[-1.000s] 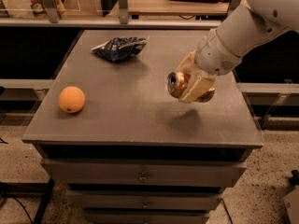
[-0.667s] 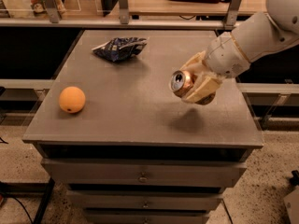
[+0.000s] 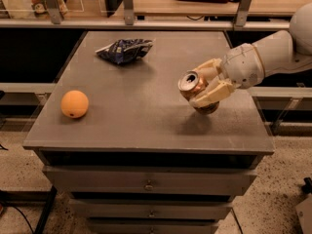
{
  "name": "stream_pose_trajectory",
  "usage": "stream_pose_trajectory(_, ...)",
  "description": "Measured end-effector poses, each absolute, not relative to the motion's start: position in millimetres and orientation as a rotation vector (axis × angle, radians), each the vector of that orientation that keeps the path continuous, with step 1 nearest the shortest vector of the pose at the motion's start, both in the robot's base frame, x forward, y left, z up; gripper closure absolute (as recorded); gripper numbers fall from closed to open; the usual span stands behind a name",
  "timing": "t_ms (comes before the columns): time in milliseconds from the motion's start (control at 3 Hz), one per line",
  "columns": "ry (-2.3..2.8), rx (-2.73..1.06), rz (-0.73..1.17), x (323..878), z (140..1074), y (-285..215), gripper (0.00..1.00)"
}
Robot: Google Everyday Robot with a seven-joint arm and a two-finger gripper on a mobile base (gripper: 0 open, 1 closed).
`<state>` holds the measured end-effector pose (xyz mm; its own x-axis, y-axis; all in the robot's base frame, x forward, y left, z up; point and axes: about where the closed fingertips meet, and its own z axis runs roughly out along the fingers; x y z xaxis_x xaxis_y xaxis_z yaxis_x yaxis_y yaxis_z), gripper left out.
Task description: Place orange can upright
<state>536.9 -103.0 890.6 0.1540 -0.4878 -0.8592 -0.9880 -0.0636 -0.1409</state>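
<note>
Your gripper point(image 3: 204, 92) has its jaws clamped on the orange can point(image 3: 191, 83), which is tilted low over the tabletop point(image 3: 146, 106). Bring it fully vertical before you lower and release.

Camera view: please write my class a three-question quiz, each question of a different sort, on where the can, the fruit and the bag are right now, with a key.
1. True or false: the orange can stands upright on the tabletop, free of the claw.
2. Of the blue snack bag and the orange fruit, which lies nearer the tabletop's front edge? A. the bag B. the fruit C. both level
3. Fill in: the claw, over the tabletop's right part, is shut on the ____.
Key: 1 false, the can is tilted in the claw's grip; 2 B; 3 orange can.
</note>
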Motion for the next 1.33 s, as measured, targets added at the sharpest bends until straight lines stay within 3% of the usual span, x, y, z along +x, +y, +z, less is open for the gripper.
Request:
stream_pose_trajectory(1000,1.300,-1.396,1.076,531.8,899.1,-108.5,1.00)
stream_pose_trajectory(1333,1.248,-1.348,1.092,527.6,900.0,-107.7,0.82)
